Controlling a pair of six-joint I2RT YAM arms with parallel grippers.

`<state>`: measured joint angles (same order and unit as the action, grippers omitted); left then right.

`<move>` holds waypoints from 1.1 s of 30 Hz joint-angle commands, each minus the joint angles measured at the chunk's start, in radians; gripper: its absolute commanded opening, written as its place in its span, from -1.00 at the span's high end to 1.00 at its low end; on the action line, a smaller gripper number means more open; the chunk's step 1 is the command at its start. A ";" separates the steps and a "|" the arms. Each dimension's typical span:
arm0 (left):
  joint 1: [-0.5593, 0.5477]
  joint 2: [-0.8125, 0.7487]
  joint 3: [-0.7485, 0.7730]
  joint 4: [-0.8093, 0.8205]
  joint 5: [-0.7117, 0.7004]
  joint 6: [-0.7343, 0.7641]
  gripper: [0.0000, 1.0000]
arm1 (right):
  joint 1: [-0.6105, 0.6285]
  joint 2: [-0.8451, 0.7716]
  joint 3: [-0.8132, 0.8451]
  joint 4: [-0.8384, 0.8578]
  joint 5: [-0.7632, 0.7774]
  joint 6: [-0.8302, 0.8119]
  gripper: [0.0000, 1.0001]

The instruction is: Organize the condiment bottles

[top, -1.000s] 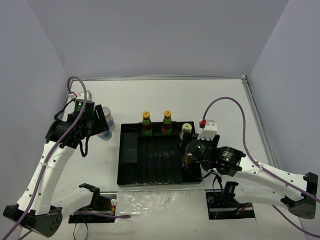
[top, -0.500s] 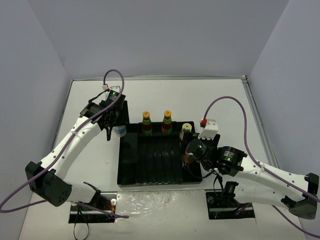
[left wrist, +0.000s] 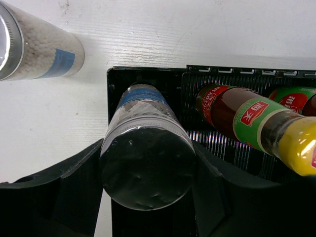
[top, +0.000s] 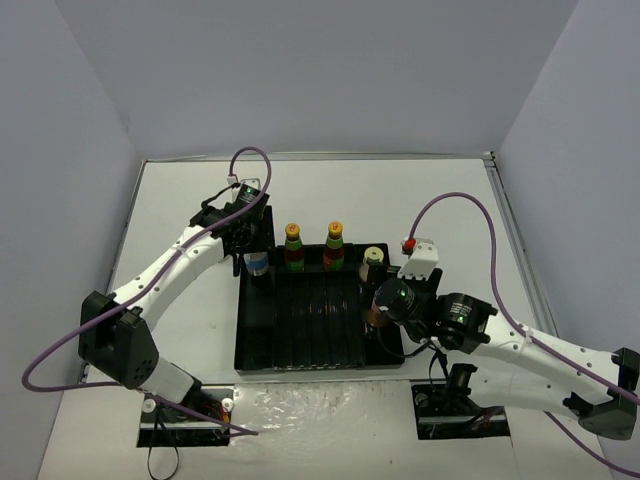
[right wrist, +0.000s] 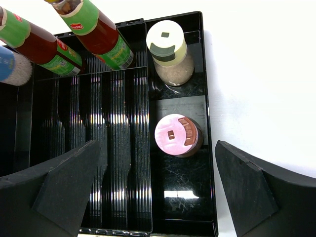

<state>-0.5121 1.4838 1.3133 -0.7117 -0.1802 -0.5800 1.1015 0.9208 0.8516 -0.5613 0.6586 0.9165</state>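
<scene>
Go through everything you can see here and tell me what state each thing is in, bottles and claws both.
left claw: shut on the held shaker.
held shaker: upright, over the tray's left compartment.
other shaker: apparently upright on the table, outside the tray.
orange-capped bottles: upright, tray's far end.
yellow-green-capped bottle: upright, far right compartment.
right claw: open, empty.
pink-capped bottle: upright, below the right claw.

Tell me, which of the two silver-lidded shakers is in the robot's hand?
The shaker clamped in the left hand, over the tray; the other shaker sits outside it.
</scene>
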 commanded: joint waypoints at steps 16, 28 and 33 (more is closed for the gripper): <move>-0.012 -0.021 -0.119 0.240 0.016 -0.030 0.77 | 0.010 -0.024 0.010 0.002 0.047 0.019 -0.98; -0.020 -0.091 -0.127 0.152 -0.024 -0.037 -0.72 | 0.010 -0.017 0.004 0.003 0.050 0.025 -0.98; -0.027 -0.157 -0.095 0.100 -0.026 -0.035 -0.75 | 0.009 -0.014 0.003 0.006 0.050 0.024 -0.99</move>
<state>-0.5254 1.4252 1.1584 -0.5847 -0.1811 -0.6086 1.1015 0.9031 0.8509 -0.5621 0.6586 0.9195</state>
